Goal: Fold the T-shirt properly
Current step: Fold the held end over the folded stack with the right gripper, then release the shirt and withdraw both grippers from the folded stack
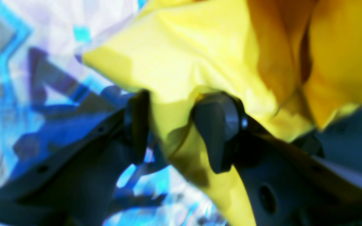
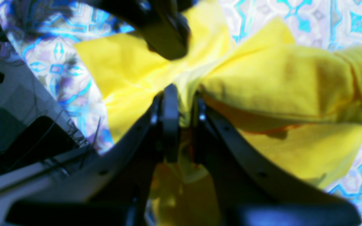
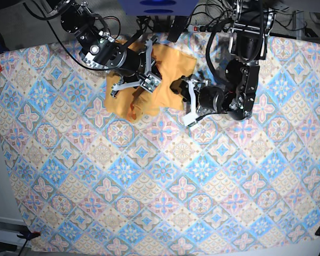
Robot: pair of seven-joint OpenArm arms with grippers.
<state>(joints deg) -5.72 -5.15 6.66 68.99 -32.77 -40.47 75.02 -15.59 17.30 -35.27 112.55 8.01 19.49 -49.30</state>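
Observation:
The T-shirt is a mustard-yellow heap, bunched at the back middle of the table. My right gripper sits over its left half. In the right wrist view the right gripper is shut on a pinched ridge of the T-shirt, and the cloth fans out from its fingers. My left gripper is at the shirt's right edge. In the left wrist view the left gripper has its black fingers standing apart, and a flap of the T-shirt hangs down between them.
A blue-and-pink diamond-patterned tablecloth covers the whole table. Cables and a blue box crowd the back edge behind the shirt. The right wrist view shows the table's edge and dark gear beyond it at the left.

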